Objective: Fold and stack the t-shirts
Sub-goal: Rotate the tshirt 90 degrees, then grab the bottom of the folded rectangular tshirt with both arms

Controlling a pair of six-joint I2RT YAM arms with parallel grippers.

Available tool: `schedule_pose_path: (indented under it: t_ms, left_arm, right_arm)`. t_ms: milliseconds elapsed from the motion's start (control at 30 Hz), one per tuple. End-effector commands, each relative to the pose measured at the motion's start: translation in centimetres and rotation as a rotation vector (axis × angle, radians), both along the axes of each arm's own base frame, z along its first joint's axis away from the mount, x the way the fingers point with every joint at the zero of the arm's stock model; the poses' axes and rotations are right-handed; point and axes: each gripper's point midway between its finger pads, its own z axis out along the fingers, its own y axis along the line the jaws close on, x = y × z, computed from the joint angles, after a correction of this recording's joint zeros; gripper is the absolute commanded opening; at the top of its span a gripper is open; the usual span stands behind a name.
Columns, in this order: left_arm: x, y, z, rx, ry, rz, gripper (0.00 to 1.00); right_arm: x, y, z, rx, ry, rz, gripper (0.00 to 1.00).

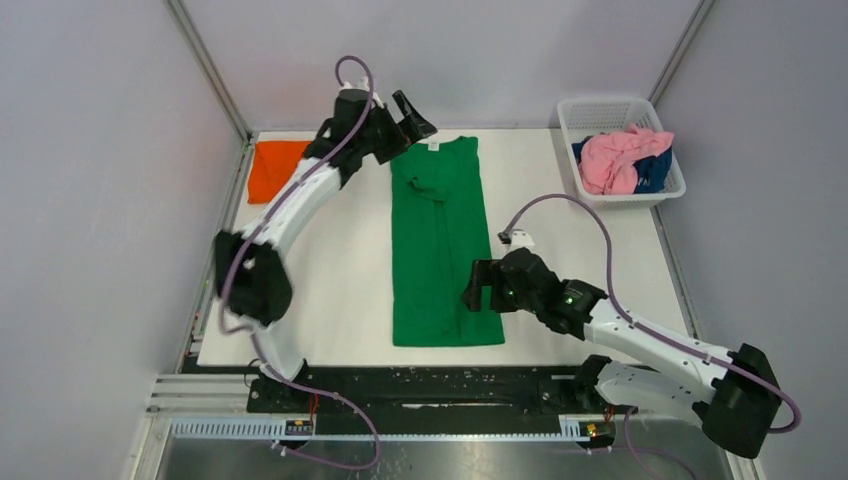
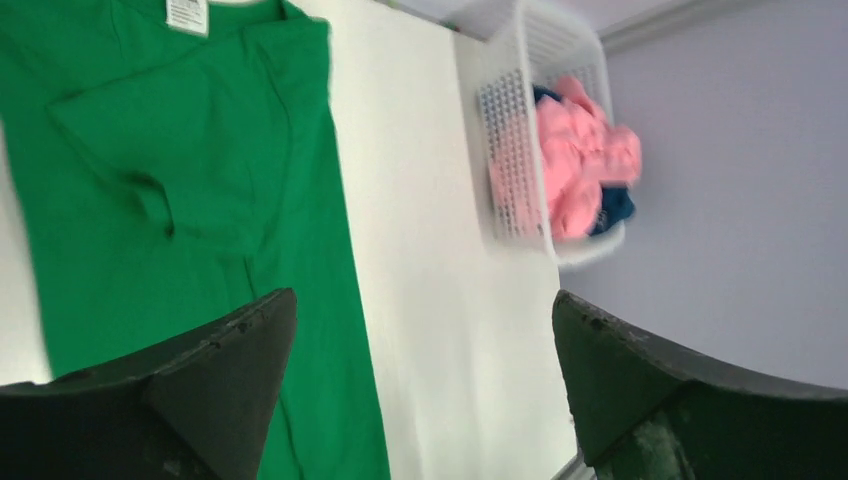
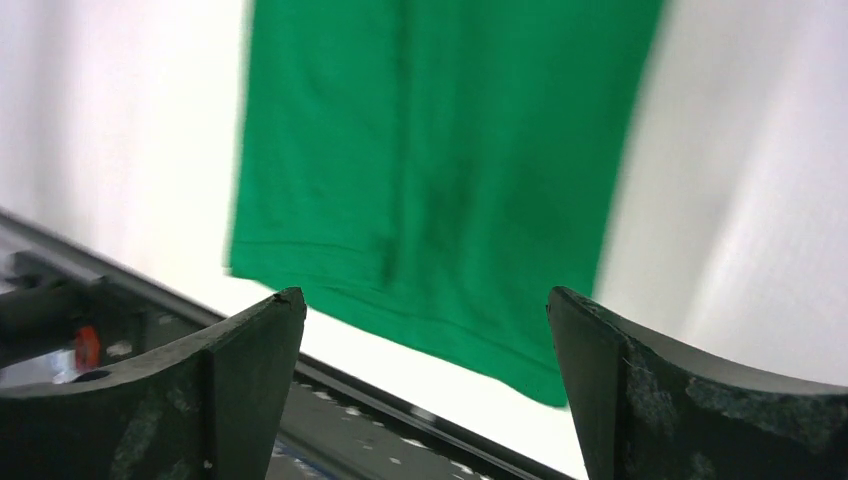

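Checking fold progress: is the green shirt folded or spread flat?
Partly folded: the green shirt lies as a narrow strip, sides turned in, at full length.

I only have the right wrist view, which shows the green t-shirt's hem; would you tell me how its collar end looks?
Observer: The green t-shirt lies as a long narrow strip with its sleeves folded inward and its white neck label at the far end.
Operator: Thank you. Where is the left gripper?
Observer: The left gripper hovers open near the collar's left side, holding nothing.
Operator: Are more shirts waiting?
Observer: Yes, a crumpled pink t-shirt and a navy t-shirt sit in the white basket at the far right corner.
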Motion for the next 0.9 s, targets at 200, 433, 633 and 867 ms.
schedule_pose_path:
  t_ms: [200,433,633,867]
  left_arm:
    - [-23.2,4.6,-9.6,0.273,0.110,-0.031,0.98]
    - [-32.5,5.1,-16.4,0.267,0.279,-0.125,0.93]
    - [-36.3,5.6,-20.4,0.291,0.405,-0.154,0.80]
    - [-37.8,5.1,-23.1,0.293,0.477,-0.194,0.59]
  right_arm:
    - [-3.9,-8.8,-6.5,-0.074,0.087,-0.289,0.98]
    - [-4.9,-7.4,-8.0,0.061,0.122,-0.263,0.87]
    - [-5.4,-6.9,-9.3,0.064,0.167,-0.251,0.73]
    - [-5.7,-6.3,-10.8,0.059,0.210,-0.241,0.60]
